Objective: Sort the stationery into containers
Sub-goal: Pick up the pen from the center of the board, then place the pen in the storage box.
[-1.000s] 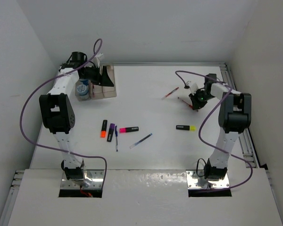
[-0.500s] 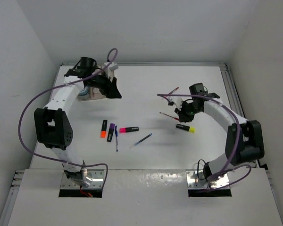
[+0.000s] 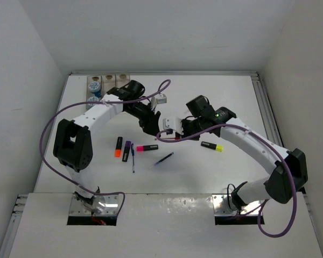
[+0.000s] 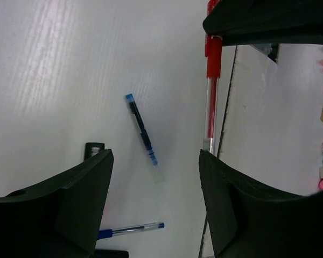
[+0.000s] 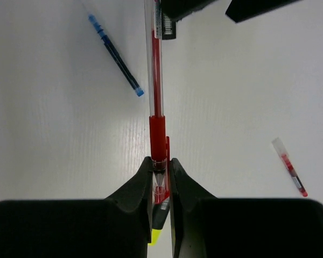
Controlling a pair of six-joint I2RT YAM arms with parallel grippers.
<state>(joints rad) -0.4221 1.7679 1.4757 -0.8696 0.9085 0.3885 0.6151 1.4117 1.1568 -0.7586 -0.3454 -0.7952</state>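
My right gripper (image 5: 160, 164) is shut on one end of a red pen (image 5: 156, 97), which sticks straight out ahead of it above the table. In the left wrist view the same red pen (image 4: 211, 102) runs beside my right-hand finger (image 4: 242, 215). My left gripper (image 4: 154, 156) is open and holds nothing. The two grippers (image 3: 151, 126) (image 3: 175, 133) meet at the table's middle. The tan three-slot tray (image 3: 114, 79) stands at the back left, with a blue-and-white disc (image 3: 95, 86) at its left end.
Orange (image 3: 118, 146), purple (image 3: 127, 150) and pink (image 3: 147, 147) highlighters lie front left of the grippers, and a yellow one (image 3: 212, 146) lies to the right. Two blue pens (image 3: 132, 157) (image 3: 164, 159) lie nearby. A short red piece (image 5: 289, 167) lies to the right.
Both arms have swung in to the table's middle. The left gripper left the tray. The right gripper carried the red pen leftward from the right side.
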